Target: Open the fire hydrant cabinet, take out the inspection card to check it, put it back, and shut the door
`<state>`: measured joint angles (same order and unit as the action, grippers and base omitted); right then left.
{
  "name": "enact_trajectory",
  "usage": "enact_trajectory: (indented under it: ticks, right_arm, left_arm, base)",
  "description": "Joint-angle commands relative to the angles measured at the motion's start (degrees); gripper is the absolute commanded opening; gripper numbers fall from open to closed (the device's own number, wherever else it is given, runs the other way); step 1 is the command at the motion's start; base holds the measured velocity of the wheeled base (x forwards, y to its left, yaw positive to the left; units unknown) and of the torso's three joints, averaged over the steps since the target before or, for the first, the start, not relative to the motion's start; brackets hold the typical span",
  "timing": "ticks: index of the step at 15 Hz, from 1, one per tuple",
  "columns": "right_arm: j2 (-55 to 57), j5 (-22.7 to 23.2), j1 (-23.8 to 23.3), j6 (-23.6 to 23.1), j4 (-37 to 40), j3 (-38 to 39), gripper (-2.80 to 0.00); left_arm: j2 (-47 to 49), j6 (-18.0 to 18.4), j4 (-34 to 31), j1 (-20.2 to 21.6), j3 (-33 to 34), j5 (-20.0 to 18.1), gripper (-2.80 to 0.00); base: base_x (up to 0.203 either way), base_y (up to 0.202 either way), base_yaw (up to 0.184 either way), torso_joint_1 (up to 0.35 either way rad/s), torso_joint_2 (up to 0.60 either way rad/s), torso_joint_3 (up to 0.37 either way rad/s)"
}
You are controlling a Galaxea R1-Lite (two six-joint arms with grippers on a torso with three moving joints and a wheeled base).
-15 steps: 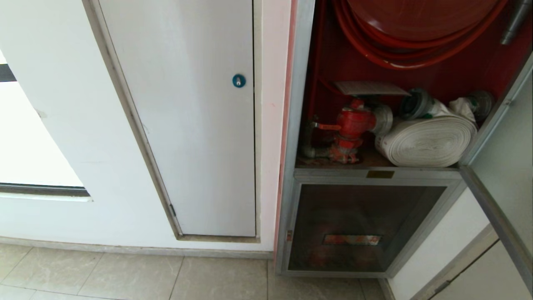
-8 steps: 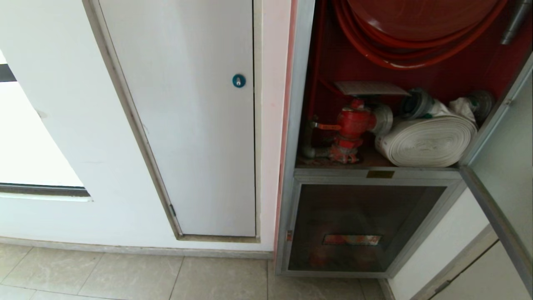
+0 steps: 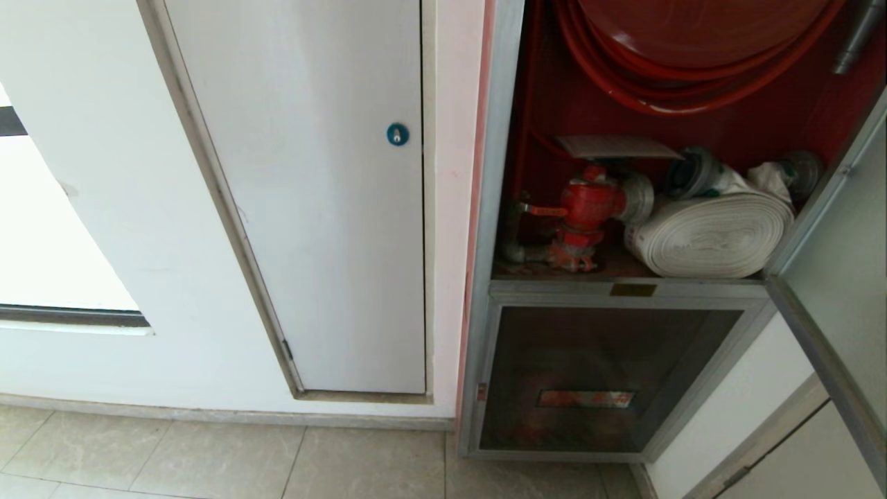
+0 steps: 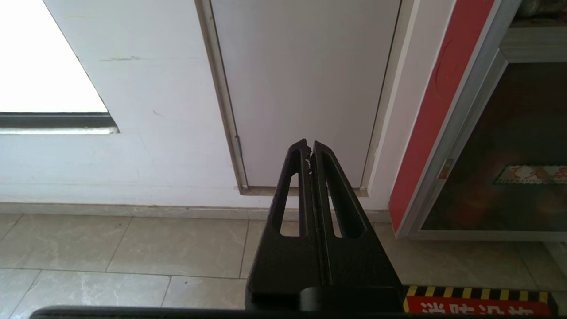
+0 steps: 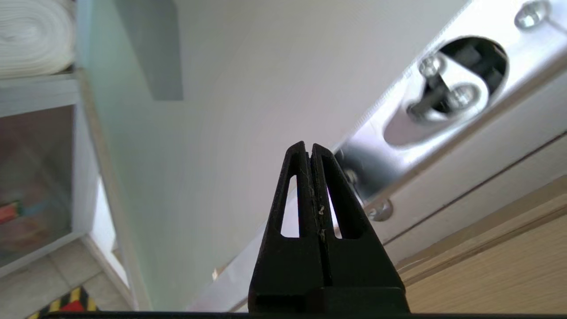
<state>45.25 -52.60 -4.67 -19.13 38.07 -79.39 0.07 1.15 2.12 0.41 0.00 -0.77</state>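
head view: door (image 3: 842, 277) swung wide

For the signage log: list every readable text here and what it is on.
"消防设…", cut off by the picture's edge: red floor marking with a yellow-black striped border.
Too blurred to read: label behind the lower glass panel; brass plate; inspection card.

Right gripper (image 5: 311, 148) fingers pressed together — beside door (image 5: 212, 110) latch
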Motion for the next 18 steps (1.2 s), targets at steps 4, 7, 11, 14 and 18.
enact_trajectory:
  ticks: [4,7,11,14,18]
  right_arm:
    - [1.36,-0.44,-0.61,-0.18,-0.23,0.59,-2.80]
    - [0.70,2.13,-0.61,-0.12,-0.37,1.92,-2.80]
    - [-1.35,9.08,-0.61,-0.32,-2.26,7.31,-2.80]
    - [-3.92,14.86,-0.61,-0.52,-2.95,11.26,-2.80]
    - [-7.46,23.83,-0.60,-0.07,-8.37,19.18,-2.80]
  left_arm:
    - [0.01,0.00,0.07,0.02,0.79,-0.02,-2.80]
    - [0.01,0.00,0.06,0.02,0.79,-0.02,-2.80]
    - [0.01,0.00,-0.01,0.02,0.79,-0.02,-2.80]
    - [0.01,0.00,0.02,0.02,0.79,-0.02,-2.80]
    - [0.01,0.00,0.04,0.02,0.79,-0.02,-2.80]
  base:
    - [0.000,0.000,0.000,0.000,0.00,0.000]
    - [0.000,0.000,0.000,0.000,0.00,0.000]
    - [0.000,0.000,0.000,0.000,0.00,0.000]
    - [0.000,0.000,0.000,0.000,0.00,0.000]
    - [0.000,0.000,0.000,0.000,0.00,0.000]
